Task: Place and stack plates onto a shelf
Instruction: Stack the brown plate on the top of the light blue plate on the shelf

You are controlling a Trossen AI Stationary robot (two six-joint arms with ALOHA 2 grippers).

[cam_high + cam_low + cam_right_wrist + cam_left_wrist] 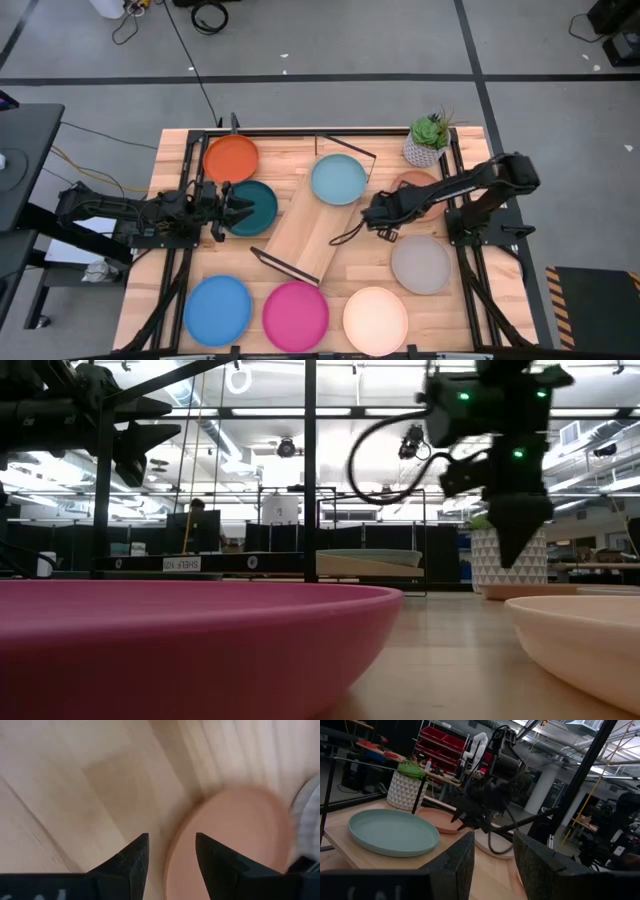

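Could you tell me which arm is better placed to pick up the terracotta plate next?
The right. Its hand is open just beside the terracotta plate, whose rim shows right beyond its fingers in the right wrist view. The left hand is open across the shelf, over the dark teal plate.

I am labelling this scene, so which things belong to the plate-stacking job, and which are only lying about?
Job:
shelf
light blue plate on it
orange, teal, terracotta, grey, bright blue, magenta, cream plates

Lying about:
potted plant
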